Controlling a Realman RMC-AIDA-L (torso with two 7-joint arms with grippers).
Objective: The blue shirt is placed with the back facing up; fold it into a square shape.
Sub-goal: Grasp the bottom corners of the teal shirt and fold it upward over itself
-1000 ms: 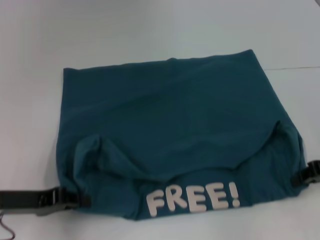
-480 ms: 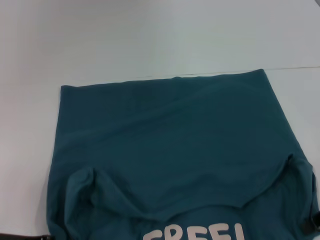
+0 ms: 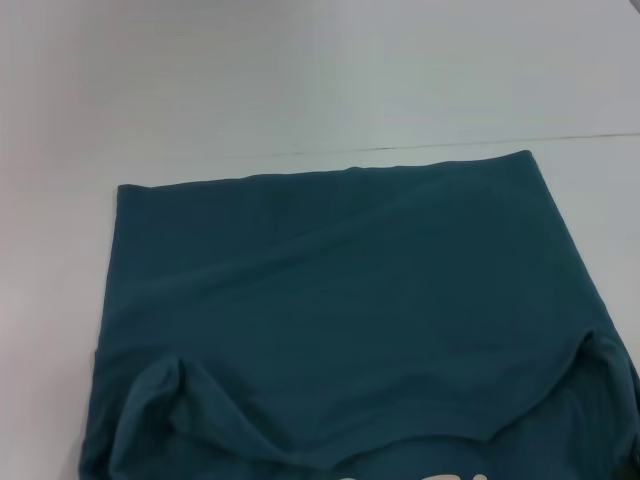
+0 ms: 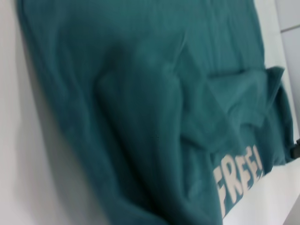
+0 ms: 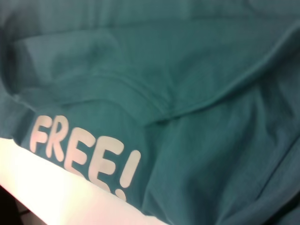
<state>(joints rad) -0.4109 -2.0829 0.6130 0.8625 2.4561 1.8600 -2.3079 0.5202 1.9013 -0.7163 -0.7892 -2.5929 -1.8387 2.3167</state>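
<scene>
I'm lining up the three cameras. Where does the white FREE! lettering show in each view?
Head view: only letter tops at the bottom edge.
Left wrist view: lower right.
Right wrist view: lower left.
Shared landmark: the blue shirt's folded-over edge beside the lettering.

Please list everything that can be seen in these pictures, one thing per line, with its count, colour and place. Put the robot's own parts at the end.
shirt: one, dark teal-blue, lying spread on the table, near edge folded up so the front shows there.
lettering: one print, white, reads "FREE!", on the folded-up near part of the shirt; in the head view only its top edge shows at the bottom of the picture.
table: one, white, under the shirt, bare beyond its far edge.
seam: one thin dark line across the table, just past the shirt's far edge.
left tool: not visible in any view.
right tool: only a small dark part at the picture's edge in the head view and the left wrist view, beside the shirt's near right corner.
</scene>
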